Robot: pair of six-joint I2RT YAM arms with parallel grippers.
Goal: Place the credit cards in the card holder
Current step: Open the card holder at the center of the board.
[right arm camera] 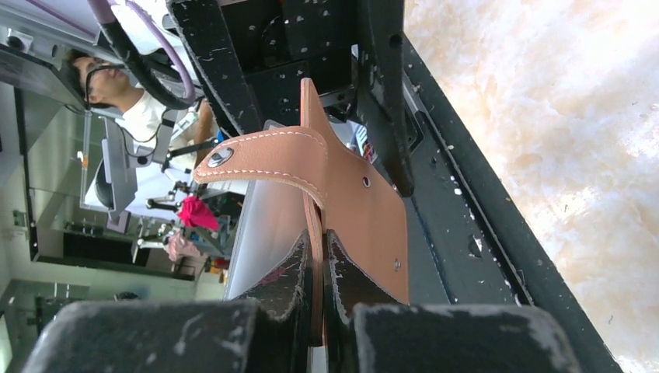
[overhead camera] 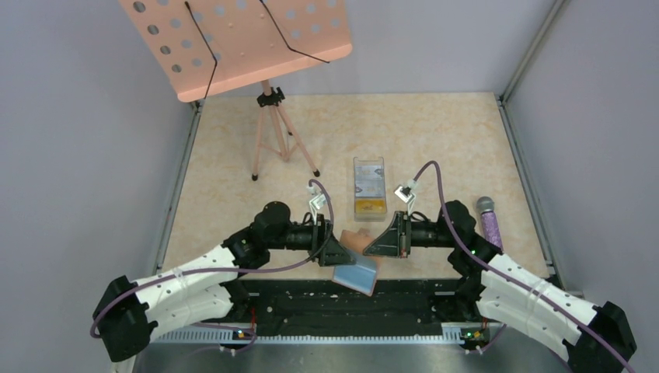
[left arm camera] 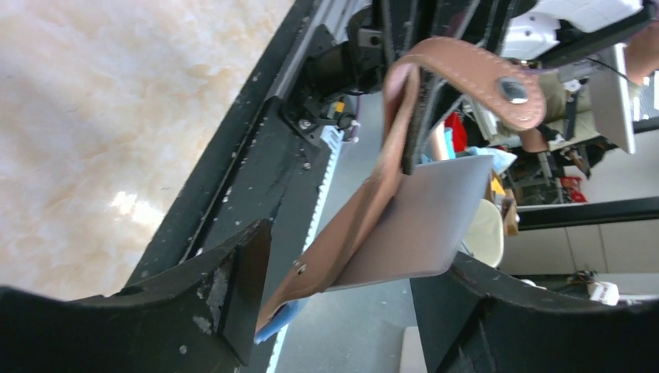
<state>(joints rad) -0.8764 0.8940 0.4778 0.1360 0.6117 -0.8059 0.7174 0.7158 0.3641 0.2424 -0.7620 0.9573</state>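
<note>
The brown leather card holder (overhead camera: 355, 241) hangs open in the air between my two grippers, over the table's near edge, its bluish inner face (overhead camera: 354, 275) pointing up. My right gripper (overhead camera: 376, 244) is shut on one brown flap (right arm camera: 365, 210), just below the snap tab (right arm camera: 256, 159). My left gripper (overhead camera: 334, 252) is open, with its fingers (left arm camera: 241, 287) on either side of the holder's lower part (left arm camera: 350, 225). The credit cards (overhead camera: 368, 186), yellow-orange and pale printed, lie in a clear plastic box on the table behind the grippers.
A pink perforated music stand (overhead camera: 233, 39) on a tripod (overhead camera: 273, 136) stands at the back left. A purple microphone-like object (overhead camera: 491, 222) lies at the right beside my right arm. A black rail (overhead camera: 350, 305) runs along the near edge.
</note>
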